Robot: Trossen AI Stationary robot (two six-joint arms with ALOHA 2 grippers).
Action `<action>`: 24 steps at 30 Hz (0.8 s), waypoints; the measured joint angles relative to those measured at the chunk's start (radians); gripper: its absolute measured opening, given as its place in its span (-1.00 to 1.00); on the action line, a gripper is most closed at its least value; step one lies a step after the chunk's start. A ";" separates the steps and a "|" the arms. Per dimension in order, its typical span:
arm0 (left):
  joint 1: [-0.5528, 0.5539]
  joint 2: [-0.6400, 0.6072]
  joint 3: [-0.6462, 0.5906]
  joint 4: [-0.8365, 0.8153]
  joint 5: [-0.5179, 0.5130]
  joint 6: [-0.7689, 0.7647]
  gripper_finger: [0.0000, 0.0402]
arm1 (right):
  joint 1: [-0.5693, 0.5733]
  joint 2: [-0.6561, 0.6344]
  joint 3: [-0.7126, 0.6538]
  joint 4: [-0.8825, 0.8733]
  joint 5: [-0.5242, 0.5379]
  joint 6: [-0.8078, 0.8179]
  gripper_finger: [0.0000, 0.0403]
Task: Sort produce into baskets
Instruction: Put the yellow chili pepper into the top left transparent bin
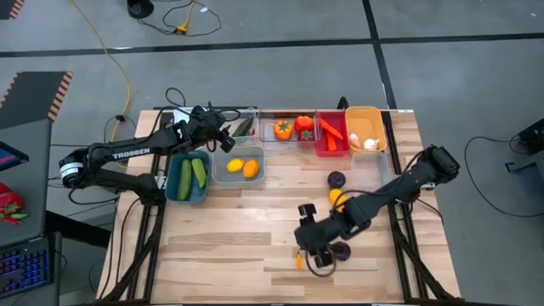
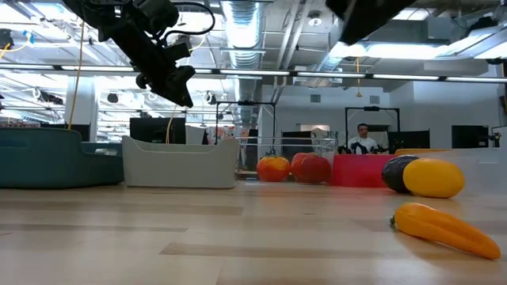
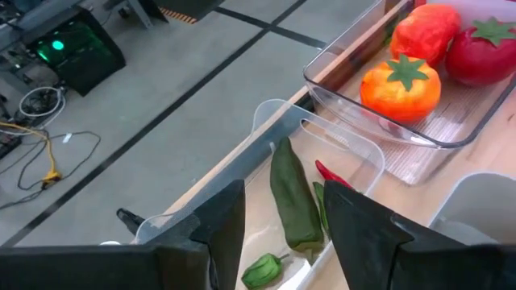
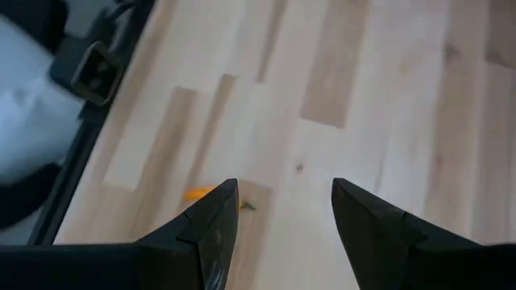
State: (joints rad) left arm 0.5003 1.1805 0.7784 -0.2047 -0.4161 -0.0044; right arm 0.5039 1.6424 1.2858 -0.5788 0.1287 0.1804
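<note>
Hanging over the clear tub (image 3: 322,153) at the back of the table (image 1: 221,246), the left claw (image 3: 278,234) is partly open with nothing in it; green peppers (image 3: 292,197) and a red chilli (image 3: 332,175) lie below. Right claw (image 4: 282,217) is well above bare wood near the front, jaws apart, empty, an orange pepper lying below. Cucumbers (image 1: 191,176) are in the teal tub (image 1: 173,194), a lemon and an orange-coloured fruit in the grey one (image 1: 217,174).
</note>
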 joint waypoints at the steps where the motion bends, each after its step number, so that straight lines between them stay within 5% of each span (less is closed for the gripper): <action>1: 0.000 0.000 0.000 0.000 0.002 0.000 -0.22 | 0.012 0.000 0.000 0.000 0.000 -0.016 0.13; 24: 0.000 0.000 0.000 -0.032 0.019 -0.006 -0.22 | 0.042 0.269 0.002 0.091 -0.082 -0.231 0.06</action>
State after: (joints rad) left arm 0.5003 1.1805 0.7784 -0.2371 -0.3976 -0.0102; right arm 0.5461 1.9110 1.2873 -0.4881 0.0471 -0.0510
